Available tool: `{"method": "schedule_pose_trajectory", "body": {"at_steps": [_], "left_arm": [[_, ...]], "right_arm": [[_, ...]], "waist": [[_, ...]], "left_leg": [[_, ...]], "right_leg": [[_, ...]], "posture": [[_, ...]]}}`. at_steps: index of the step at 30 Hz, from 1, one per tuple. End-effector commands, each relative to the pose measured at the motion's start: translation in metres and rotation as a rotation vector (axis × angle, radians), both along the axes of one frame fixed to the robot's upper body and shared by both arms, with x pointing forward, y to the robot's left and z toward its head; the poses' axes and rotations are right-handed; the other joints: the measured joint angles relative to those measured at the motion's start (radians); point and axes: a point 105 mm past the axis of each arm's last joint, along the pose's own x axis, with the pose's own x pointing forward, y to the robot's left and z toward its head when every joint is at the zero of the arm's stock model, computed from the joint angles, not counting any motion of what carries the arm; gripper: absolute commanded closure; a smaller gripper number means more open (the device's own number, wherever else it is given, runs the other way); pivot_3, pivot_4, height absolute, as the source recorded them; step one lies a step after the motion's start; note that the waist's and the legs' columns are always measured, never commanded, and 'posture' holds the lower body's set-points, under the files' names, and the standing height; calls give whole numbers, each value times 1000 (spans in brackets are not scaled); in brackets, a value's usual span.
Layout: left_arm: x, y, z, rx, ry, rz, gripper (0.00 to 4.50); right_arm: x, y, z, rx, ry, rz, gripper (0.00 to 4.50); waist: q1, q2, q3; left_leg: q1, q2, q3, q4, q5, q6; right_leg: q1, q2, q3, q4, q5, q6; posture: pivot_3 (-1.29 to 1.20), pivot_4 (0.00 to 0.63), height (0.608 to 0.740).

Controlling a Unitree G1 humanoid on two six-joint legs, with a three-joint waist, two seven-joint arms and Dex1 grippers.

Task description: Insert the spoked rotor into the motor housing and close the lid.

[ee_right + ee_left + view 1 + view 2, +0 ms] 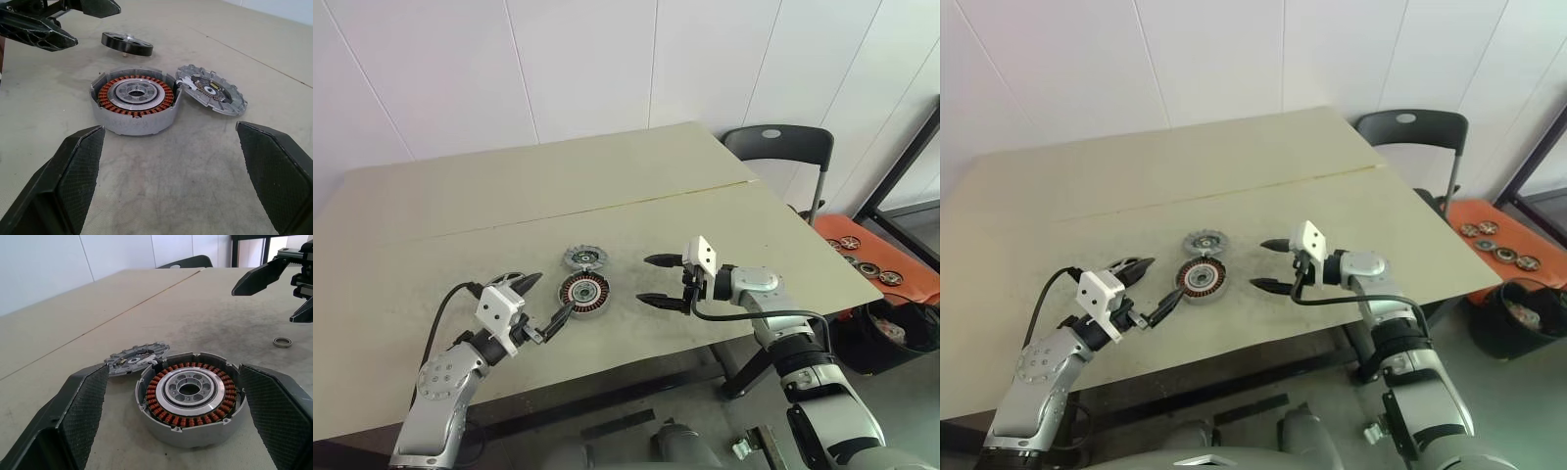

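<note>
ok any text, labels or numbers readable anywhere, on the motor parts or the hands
None can be read.
motor housing: copper windings and bare metal, no marking visible.
lid: small parts at its centre, any print there is too small to read.
spoked rotor: plain dark rim.
left hand and right hand: no lettering visible.

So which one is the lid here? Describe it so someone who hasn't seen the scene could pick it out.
On the beige table, between the two open grippers, sits the round motor housing with its ring of copper windings. The lid lies just behind it, toward the wall, its edge against the housing's rim. It is the flatter grey disc with a notched rim and no copper.
</note>
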Motion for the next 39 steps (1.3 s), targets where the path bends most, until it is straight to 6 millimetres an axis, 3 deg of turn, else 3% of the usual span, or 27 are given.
{"method": "schedule_pose_trajectory", "body": {"at_steps": [1, 21, 28, 39], "left_arm": [[1, -3, 13, -9, -53, -15, 0], [5, -4, 14, -9, -56, -23, 0], [5, -7, 12, -12, -50, -36, 0], [6, -12, 8, -30, -22, -65, 0]], "right_arm": [[4, 3, 13, 6, -49, 13, 13], [6, 2, 12, 2, -57, 0, 13], [4, -7, 12, -1, -40, -18, 13], [-4, -39, -21, -79, 150, -79, 13]], "waist": [[0, 0, 0], [0, 0, 0], [0, 0, 0], [-1, 0, 0]], "left_leg": [[0, 0, 0, 0, 0, 0], [0, 0, 0, 0, 0, 0], [0, 0, 0, 0, 0, 0], [0, 0, 0, 0, 0, 0]], "right_leg": [[0, 0, 0, 0, 0, 0], [0, 0, 0, 0, 0, 0], [0, 0, 0, 0, 0, 0], [0, 0, 0, 0, 0, 0]], "posture": [[0, 0, 740], [0, 0, 740], [0, 0, 740], [0, 0, 740]]}}
